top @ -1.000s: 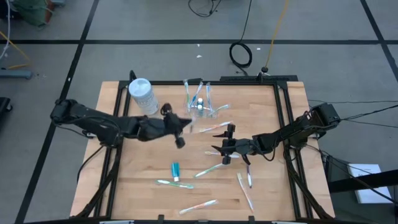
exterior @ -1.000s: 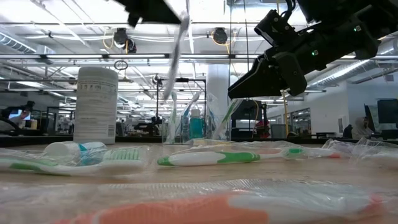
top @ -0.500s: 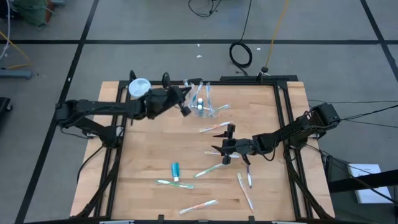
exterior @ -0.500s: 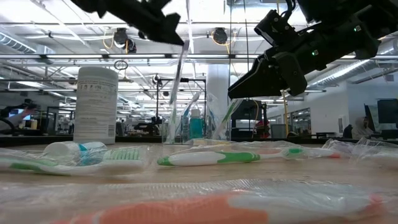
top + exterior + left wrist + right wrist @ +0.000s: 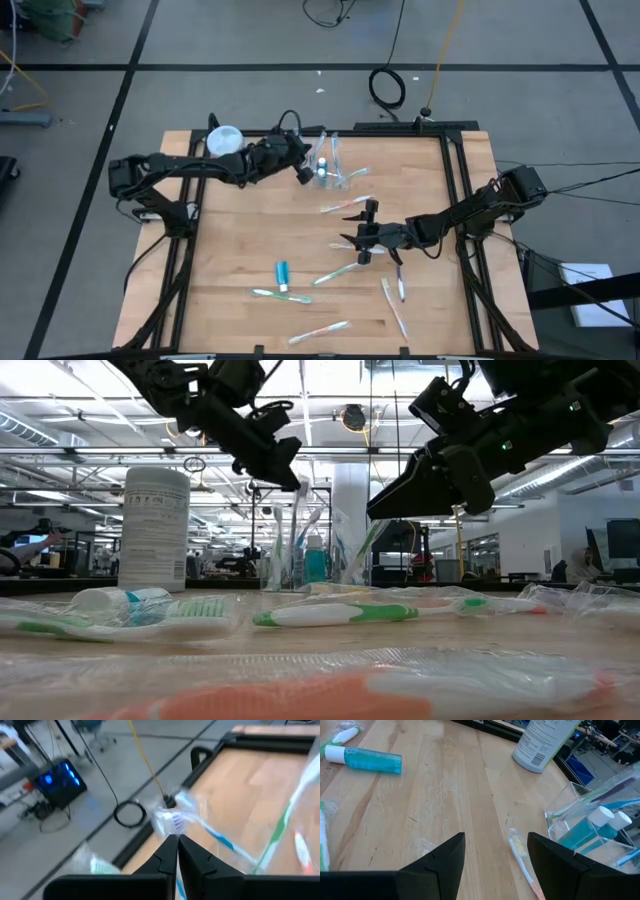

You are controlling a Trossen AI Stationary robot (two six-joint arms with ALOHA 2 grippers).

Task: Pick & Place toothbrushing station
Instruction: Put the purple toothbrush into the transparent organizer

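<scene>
The clear plastic cup (image 5: 328, 166) stands at the table's far middle, with several toothbrushes and two blue bottles upright in it; it also shows in the low view (image 5: 318, 555) and the right wrist view (image 5: 590, 820). My left gripper (image 5: 301, 170) is right at the cup's left side, shut on a white toothbrush (image 5: 296, 520). My right gripper (image 5: 362, 240) hovers open and empty over the table's middle, above loose toothbrushes (image 5: 340, 270). A blue bottle lies flat near the front. My left gripper pinches the white toothbrush between its two fingers near its upper end (image 5: 293, 488). The fingers slant down from the table's left. The toothbrush hangs nearly upright below them, its lower part down at the cup. White bristles (image 5: 173, 822) show just past the fingertips.
A large white-blue cylindrical container (image 5: 225, 141) stands at the far left, close behind my left arm. Wrapped toothbrushes lie scattered near the cup (image 5: 345, 205), the front edge (image 5: 318, 330) and the right front (image 5: 392, 305). A black frame (image 5: 455, 180) borders the table.
My left gripper has gone from the table's middle toward the far edge and the cup, then come down beside it, still shut. The toothbrush has stayed hanging below it, and its lower end has sunk to the cup.
</scene>
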